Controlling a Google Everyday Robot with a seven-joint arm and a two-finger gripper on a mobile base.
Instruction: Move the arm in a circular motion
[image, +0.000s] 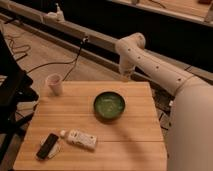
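The large white tubular arm (160, 70) comes in from the right, bends at a rounded elbow joint (131, 45) and points down. Its short pale tip, the gripper (125, 76), hangs just above the far edge of the wooden table (135, 135), behind and slightly right of the green bowl (109, 106). It holds nothing that I can see.
A pale cup (54, 84) stands at the table's far left. A white bottle (80, 138) lies near the front left beside a dark phone-like object (48, 146). A black chair (12, 95) is at the left. Cables run on the floor behind.
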